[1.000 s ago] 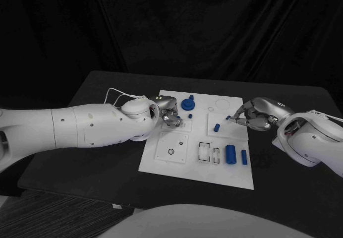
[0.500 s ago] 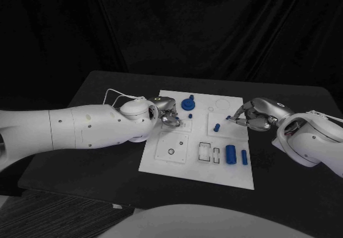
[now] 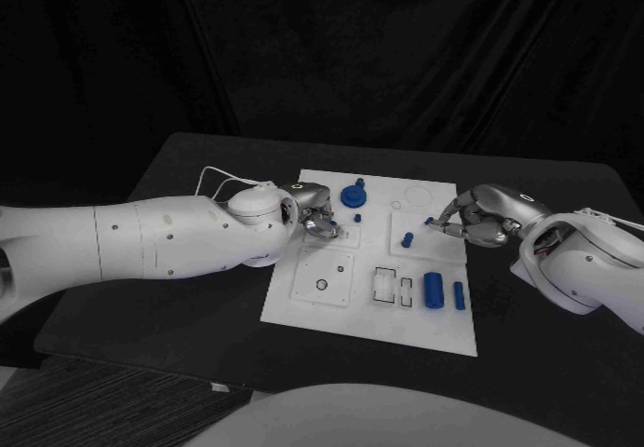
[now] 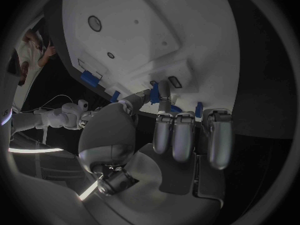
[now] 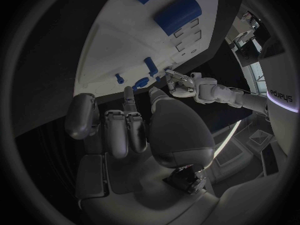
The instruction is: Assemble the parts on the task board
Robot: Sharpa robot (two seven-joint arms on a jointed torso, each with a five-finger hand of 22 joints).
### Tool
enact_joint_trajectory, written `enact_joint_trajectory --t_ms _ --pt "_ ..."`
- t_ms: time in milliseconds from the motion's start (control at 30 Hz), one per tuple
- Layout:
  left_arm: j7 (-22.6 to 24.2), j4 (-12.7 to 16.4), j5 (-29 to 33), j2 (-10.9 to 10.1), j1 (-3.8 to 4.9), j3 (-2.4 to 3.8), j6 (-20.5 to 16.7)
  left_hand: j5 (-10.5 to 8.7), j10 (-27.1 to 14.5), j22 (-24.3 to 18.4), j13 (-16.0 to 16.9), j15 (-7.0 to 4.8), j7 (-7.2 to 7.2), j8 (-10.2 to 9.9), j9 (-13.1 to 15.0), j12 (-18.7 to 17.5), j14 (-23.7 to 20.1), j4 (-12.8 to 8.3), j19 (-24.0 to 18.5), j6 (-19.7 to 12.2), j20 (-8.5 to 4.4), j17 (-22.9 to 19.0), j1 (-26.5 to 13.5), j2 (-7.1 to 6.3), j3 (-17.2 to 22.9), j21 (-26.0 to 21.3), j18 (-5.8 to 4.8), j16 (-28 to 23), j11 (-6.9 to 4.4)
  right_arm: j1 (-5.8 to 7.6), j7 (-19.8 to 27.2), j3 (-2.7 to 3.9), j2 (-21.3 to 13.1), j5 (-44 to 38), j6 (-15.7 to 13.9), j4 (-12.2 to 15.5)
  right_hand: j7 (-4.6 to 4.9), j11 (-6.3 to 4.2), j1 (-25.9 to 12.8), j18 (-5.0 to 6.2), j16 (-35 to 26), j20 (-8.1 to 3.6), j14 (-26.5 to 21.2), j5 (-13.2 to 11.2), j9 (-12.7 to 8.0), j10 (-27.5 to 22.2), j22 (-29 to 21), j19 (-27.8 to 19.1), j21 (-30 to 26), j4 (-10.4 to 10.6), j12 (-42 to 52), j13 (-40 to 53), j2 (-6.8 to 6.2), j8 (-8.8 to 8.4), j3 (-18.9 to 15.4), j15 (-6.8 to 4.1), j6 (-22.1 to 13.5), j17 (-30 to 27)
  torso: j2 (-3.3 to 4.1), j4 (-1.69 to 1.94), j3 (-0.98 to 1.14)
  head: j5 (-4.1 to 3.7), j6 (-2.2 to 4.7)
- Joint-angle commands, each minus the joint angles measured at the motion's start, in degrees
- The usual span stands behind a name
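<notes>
The left hand [image 3: 315,222], polished silver metal on a smooth white arm, sits left of centre in the head view over the task board's left edge, fingers curled in; in the left wrist view a small blue part [image 4: 154,92] shows at its fingertips [image 4: 164,91], but whether it is pinched cannot be told. The right hand [image 3: 473,223], at right of centre, has its silver fingers bunched around a small blue peg [image 3: 430,222] at the board's right edge; whether the peg is actually held cannot be told. The task board [image 3: 341,303] is a flat matte white plate in the middle of the frame on the black table [image 3: 188,307], with raised square panels, round holes and rectangular slots. A round blue knob with a stem [image 3: 353,195] stands near the board's upper middle, a short blue pin [image 3: 358,218] just below it, and a small blue block [image 3: 407,239] lower right of that. A thick smooth blue cylinder [image 3: 434,288] and a slimmer blue bar [image 3: 459,295] lie side by side at the lower right. In the right wrist view, "arpa" reads on the white arm.
</notes>
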Motion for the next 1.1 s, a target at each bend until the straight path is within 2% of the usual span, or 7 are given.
enact_joint_trajectory --t_ms 33,100,300,400,733,1100 --pt "-0.29 -0.14 -0.23 0.11 -0.21 -0.04 1.80 0.53 6.12 12.90 14.95 -0.79 -0.49 -0.48 0.14 1.24 5.95 0.50 3.50 0.21 -0.47 15.26 0.34 1.56 -0.75 -0.19 -1.04 0.80 -0.75 -0.16 -0.66 0.04 0.03 -0.10 0.18 -0.01 -0.05 0.11 1.50 1.04 -0.91 0.04 4.24 1.70 0.92 6.07 8.98 -0.24 -1.51 -0.78 0.95 15.13 -0.35 1.19 -0.06 0.02 -0.67 9.75 -0.04 -0.07 -0.03 0.04 0.01" --pt "-0.35 -0.16 -0.23 0.15 -0.25 -0.04 2.01 0.51 6.12 12.91 14.95 -0.78 -0.49 -0.49 0.13 1.24 5.95 0.62 3.50 0.23 -0.48 15.26 0.32 1.62 -0.92 -0.19 -1.04 0.80 -0.74 -0.17 -0.70 0.04 0.06 -0.10 0.25 -0.04 -0.04 0.12 1.76 1.05 -0.94 0.04 4.23 2.00 0.94 6.07 8.97 -0.24 -1.59 -0.80 0.95 15.13 -0.37 1.24 0.02 0.03 -0.72 9.71 -0.03 -0.13 -0.05 0.07 0.01" --pt "-0.39 -0.20 -0.22 0.22 -0.36 -0.04 2.37 -0.59 6.12 12.88 14.95 -0.71 -0.43 -0.84 -0.11 1.24 5.95 2.97 3.44 0.57 -0.44 15.26 -0.36 2.30 -4.87 -0.35 -1.01 0.80 -0.67 -0.21 -0.81 0.04 0.27 -0.10 0.50 -0.23 0.00 0.16 2.68 1.06 -0.97 0.06 4.24 3.30 1.04 6.07 8.96 -0.21 -1.79 -0.86 0.95 15.13 -0.46 1.43 0.32 0.05 -0.88 9.69 -0.02 -0.15 -0.06 0.07 0.01" --pt "-0.26 -0.22 -0.22 0.26 -0.39 -0.04 2.40 -0.61 6.12 12.87 14.95 -0.71 -0.43 -0.91 -0.15 1.24 5.95 3.30 3.43 0.62 -0.44 15.26 -0.27 2.43 -5.61 -0.40 -1.00 0.80 -0.66 -0.24 -0.88 0.04 0.31 -0.10 0.63 -0.32 0.00 0.15 3.09 1.06 -0.99 0.06 4.24 4.00 1.08 6.07 8.97 -0.18 -1.86 -0.87 0.95 15.13 -0.51 1.51 0.48 0.04 -0.96 9.68 0.00 -0.06 -0.04 0.05 0.01" --pt "0.43 -0.33 -0.21 0.32 -0.47 -0.04 2.46 -1.84 6.12 12.90 14.95 -0.67 -0.36 -1.30 -0.41 1.24 5.95 5.27 3.42 0.84 -0.40 15.26 -0.27 2.89 -8.99 -0.49 -0.99 0.80 -0.62 -0.28 -1.22 0.04 0.32 -0.10 1.11 -0.46 0.00 0.16 3.81 1.08 -1.05 0.06 4.22 5.07 1.16 6.07 8.96 -0.17 -2.05 -0.91 0.95 15.13 -0.59 1.67 0.78 0.05 -1.05 9.61 0.02 -0.12 -0.03 0.00 0.01" --pt "0.69 -0.11 -0.21 0.29 -0.52 -0.04 2.86 -1.43 6.12 12.89 14.95 -0.68 -0.45 -1.36 -0.44 1.24 5.95 5.51 3.40 0.94 -0.40 15.26 0.22 3.14 -9.56 -0.54 -0.98 0.80 -0.66 -0.30 -1.46 0.04 0.31 -0.11 1.45 -0.52 -0.01 0.15 4.73 1.09 -1.06 0.05 4.23 6.34 1.23 6.07 8.97 -0.13 -2.21 -1.02 0.95 15.13 -0.69 1.84 1.20 0.04 -1.12 9.62 -0.04 -0.17 0.01 0.14 0.01"
